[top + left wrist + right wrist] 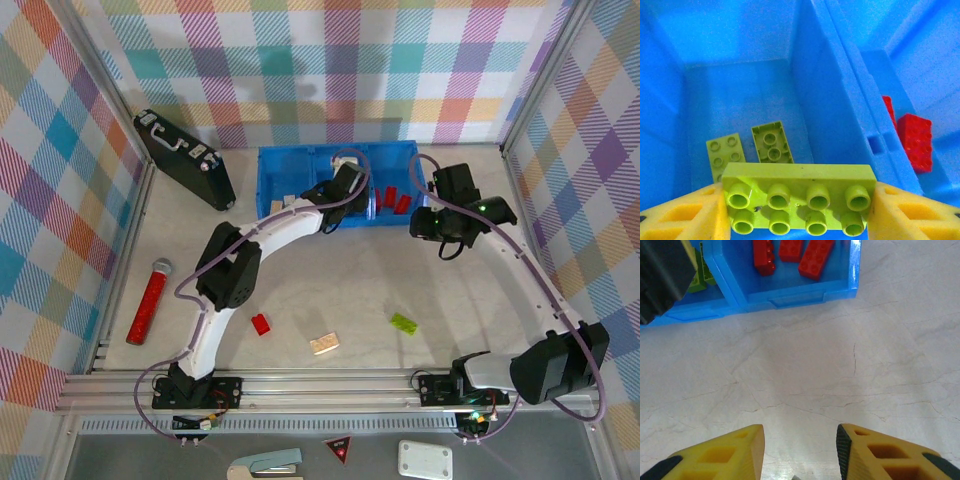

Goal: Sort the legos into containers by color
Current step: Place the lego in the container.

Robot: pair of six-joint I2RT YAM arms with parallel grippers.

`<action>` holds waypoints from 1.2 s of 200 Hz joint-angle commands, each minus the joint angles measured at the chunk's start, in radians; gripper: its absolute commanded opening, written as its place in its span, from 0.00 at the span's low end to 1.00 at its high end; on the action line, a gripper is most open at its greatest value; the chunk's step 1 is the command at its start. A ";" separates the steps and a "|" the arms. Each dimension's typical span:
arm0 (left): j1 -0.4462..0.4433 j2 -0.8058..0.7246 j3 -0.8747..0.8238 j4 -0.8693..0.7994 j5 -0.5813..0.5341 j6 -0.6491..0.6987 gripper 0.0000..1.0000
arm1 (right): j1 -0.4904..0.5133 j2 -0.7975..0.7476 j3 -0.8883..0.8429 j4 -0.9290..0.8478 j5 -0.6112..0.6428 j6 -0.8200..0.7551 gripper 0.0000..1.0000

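We see a long lime green brick (799,197) pinched end to end by the left gripper (799,215), hanging over the blue bin's (740,45) middle compartment, where two smaller lime bricks (772,143) lie flat. A divider wall (825,95) separates them from the red bricks (915,141). The right gripper (800,450) stands spread above the bare table (805,375), near the bin. A loose red brick (261,323), cream brick (324,343) and lime brick (404,322) lie near the arm bases; a black briefcase (185,158) lies left of the bin.

Left end effector (800,212) clamped, right (800,442) agape

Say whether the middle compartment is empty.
Not empty: two lime green bricks lie on the middle compartment's floor, beneath the green brick in the left gripper.
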 commanded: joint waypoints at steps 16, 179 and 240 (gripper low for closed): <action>0.037 0.084 0.096 0.082 -0.059 0.026 0.63 | 0.004 -0.021 -0.013 -0.027 0.008 0.013 0.44; 0.081 0.301 0.342 0.034 -0.069 0.010 0.68 | 0.004 -0.033 -0.037 -0.024 -0.010 0.018 0.44; 0.081 0.216 0.291 0.028 -0.046 0.013 0.73 | 0.004 -0.042 -0.041 -0.031 -0.009 0.024 0.44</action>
